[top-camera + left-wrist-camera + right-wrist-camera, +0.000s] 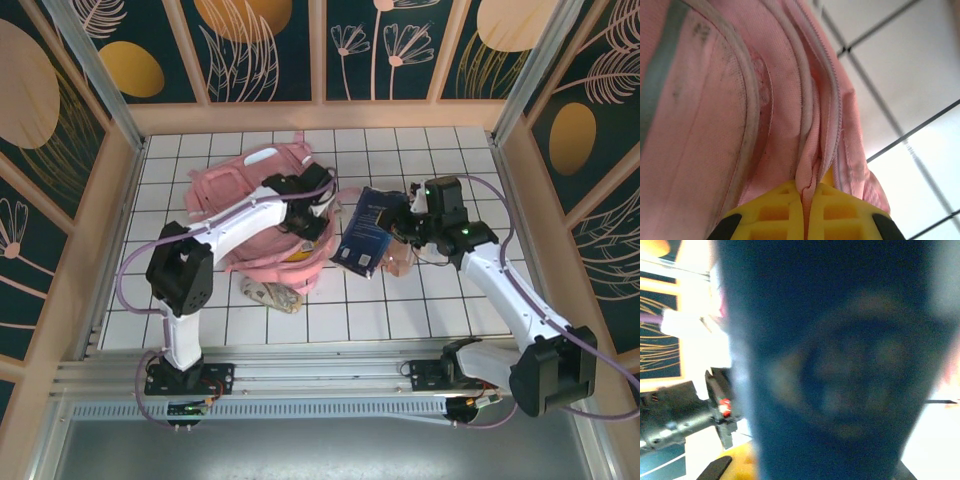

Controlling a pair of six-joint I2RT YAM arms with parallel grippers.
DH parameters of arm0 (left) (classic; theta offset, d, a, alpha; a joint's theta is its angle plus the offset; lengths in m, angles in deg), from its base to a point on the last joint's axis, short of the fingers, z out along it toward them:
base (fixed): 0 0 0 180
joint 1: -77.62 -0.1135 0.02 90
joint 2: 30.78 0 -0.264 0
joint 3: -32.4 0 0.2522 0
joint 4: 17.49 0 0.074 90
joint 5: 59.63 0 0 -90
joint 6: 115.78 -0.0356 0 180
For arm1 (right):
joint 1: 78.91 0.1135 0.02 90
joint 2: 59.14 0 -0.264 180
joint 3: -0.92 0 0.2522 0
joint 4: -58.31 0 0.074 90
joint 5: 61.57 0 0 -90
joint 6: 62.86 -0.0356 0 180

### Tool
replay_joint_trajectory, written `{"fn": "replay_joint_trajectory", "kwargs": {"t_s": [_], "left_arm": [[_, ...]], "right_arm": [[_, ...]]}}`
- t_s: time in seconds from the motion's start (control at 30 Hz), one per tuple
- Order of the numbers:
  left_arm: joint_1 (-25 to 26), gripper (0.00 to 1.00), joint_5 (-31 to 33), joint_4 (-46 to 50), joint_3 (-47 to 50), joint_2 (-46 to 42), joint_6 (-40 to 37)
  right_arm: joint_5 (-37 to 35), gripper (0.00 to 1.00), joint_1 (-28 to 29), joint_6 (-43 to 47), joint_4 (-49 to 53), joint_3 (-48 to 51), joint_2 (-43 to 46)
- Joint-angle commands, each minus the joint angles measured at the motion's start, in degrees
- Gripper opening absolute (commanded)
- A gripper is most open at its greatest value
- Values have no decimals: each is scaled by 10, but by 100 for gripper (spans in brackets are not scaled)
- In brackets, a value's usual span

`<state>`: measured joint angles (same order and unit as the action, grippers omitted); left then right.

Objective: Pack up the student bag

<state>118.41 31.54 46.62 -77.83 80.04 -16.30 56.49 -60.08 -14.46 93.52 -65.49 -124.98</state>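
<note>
The student bag [238,186] is a big pink backpack lying left of the middle of the tiled table. My left gripper [306,218] reaches over it and is shut on a fold of its pink fabric next to a zip seam [807,192]. In the left wrist view the bag [715,125] is very close, with a grey reflective strip at the left. My right gripper [404,228] is shut on a dark blue book [368,232], held tilted above the table just right of the bag. The book [840,365] is a blur right in front of the right wrist camera, hiding the jaws there.
A crumpled pale item [272,293] lies at the bag's near edge. A small peach-pink piece [398,263] shows under the book. Wooden walls [320,115] fence the table on three sides. Bare tiles [400,310] lie in front and at the back right.
</note>
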Motion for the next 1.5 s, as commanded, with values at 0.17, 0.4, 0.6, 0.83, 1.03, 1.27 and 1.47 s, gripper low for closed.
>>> {"fn": "replay_joint_trajectory", "kwargs": {"t_s": [0.17,0.4,0.6,0.83,1.03,1.27,1.47], "left_arm": [[-6,0,86,76,-129,-55,49],[-12,0,115,85,-152,-75,55],[-12,0,60,66,-139,-92,43],[-12,0,21,58,-79,-117,26],[-12,0,12,53,-65,-123,28],[-12,62,40,43,-47,-148,46],[-12,88,92,35,32,-229,72]], "right_arm": [[104,0,33,-92,-142,-19,-1],[124,0,65,-168,-225,72,-37],[131,0,98,-182,-365,56,-182],[177,0,81,-170,-415,-118,-380],[182,0,76,-169,-412,-250,-505],[12,67,107,-63,-170,-175,-390],[-53,71,108,-54,1,-106,-219]]}}
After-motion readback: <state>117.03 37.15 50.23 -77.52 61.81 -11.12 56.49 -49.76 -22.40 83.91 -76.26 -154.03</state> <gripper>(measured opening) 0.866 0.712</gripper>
